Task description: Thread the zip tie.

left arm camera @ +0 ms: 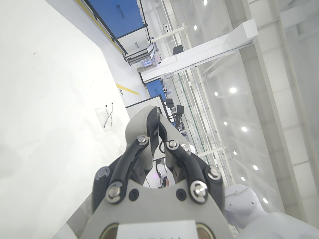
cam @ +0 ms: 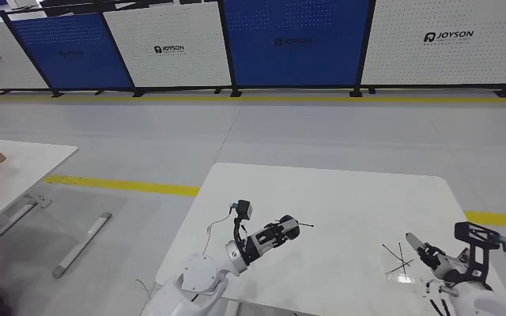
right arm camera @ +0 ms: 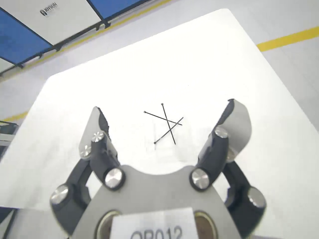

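While your left pincer (left arm camera: 157,123) sits well apart from the heap of loose zip ties (right arm camera: 167,125), it is the one with something in hand. Its fingers are pressed together on a single zip tie (cam: 304,225), and the thin black end pokes out past the tips, pointing roughly toward the heap. You can make out the heap as three black ties lying across one another, flat on the white tabletop (cam: 340,193), resting on what looks like a clear sheet (left arm camera: 99,115). Your right pincer (right arm camera: 165,104) is near that heap, on the robot's side of it, with its two fingers spread wide and nothing held between them. From its wrist camera the crossed ties lie framed in the gap between the fingers, apart from both. The held tie's free end does not touch the surface.
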You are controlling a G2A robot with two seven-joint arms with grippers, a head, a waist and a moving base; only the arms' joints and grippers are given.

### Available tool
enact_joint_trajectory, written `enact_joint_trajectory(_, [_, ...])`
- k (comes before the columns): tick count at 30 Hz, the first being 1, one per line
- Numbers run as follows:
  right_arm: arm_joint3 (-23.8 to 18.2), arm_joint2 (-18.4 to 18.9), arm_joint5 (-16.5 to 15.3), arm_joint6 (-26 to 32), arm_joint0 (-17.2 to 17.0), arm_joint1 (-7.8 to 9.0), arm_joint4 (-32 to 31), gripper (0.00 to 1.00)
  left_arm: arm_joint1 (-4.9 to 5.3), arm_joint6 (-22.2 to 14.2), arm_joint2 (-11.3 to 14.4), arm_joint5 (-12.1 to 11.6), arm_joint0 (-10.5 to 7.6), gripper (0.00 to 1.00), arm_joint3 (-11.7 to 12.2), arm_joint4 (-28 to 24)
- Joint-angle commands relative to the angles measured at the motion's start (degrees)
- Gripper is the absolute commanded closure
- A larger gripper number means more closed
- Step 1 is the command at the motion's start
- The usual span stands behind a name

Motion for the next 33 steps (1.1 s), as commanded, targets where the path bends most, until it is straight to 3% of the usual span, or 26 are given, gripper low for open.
enact_joint_trajectory(1, [0.0,0.07,0.01,-0.13,-0.07,-0.02,0.17,0.0,0.0,0.0,0.0,0.0,0.0,1.0,0.0,0.0])
enact_joint_trajectory(10, [0.0,0.07,0.01,-0.13,-0.07,-0.02,0.17,0.0,0.0,0.0,0.0,0.0,0.0,1.0,0.0,0.0])
enact_joint_trajectory(15, [0.63,1.55,-8.57,7.73,0.62,0.59,2.5,0.0,0.0,0.0,0.0,0.0,0.0,1.0,0.0,0.0])
enact_joint_trajectory(18, [0.59,1.68,-10.86,13.8,1.93,1.0,1.24,0.0,0.0,0.0,0.0,0.0,0.0,1.0,0.0,0.0])
enact_joint_trajectory(20, [0.78,1.46,-9.98,15.68,2.63,1.1,-0.54,0.0,0.0,0.0,0.0,0.0,0.0,1.0,0.0,0.0])
enact_joint_trajectory(22, [0.55,1.01,-6.99,16.22,2.96,1.07,-3.32,0.0,0.0,0.0,0.0,0.0,0.0,1.0,0.0,0.0])
enact_joint_trajectory(33, [0.55,1.01,-6.99,16.22,2.96,1.07,-3.32,0.0,0.0,0.0,0.0,0.0,0.0,1.0,0.0,0.0])
